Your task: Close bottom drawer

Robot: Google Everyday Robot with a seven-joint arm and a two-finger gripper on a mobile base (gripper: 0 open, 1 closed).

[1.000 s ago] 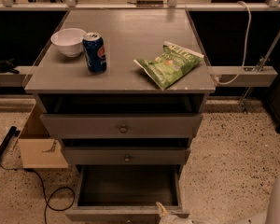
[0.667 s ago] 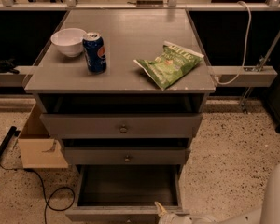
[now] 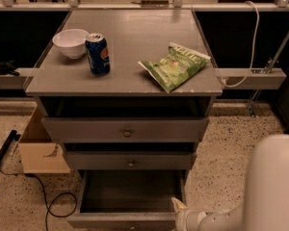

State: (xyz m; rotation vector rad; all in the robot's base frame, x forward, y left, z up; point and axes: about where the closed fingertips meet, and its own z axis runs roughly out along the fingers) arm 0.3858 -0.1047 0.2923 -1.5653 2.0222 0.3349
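The bottom drawer (image 3: 130,191) of the grey cabinet is pulled far out, and its deep dark box looks empty. Its front edge (image 3: 120,220) lies at the bottom of the camera view, with the knob out of view. The two upper drawers (image 3: 127,129) with round knobs are each pulled out a little. My gripper (image 3: 179,210) sits at the drawer's front right corner, at the end of my white arm (image 3: 274,186), which comes in from the lower right. Its pale fingers and white body show.
On the cabinet top stand a white bowl (image 3: 71,42), a blue soda can (image 3: 97,53) and a green chip bag (image 3: 176,65). A cardboard box (image 3: 41,150) and a black cable (image 3: 48,203) lie on the floor to the left.
My white arm has come further into view at the lower right. The gripper stays at the drawer's front right corner, and the drawer looks unmoved.
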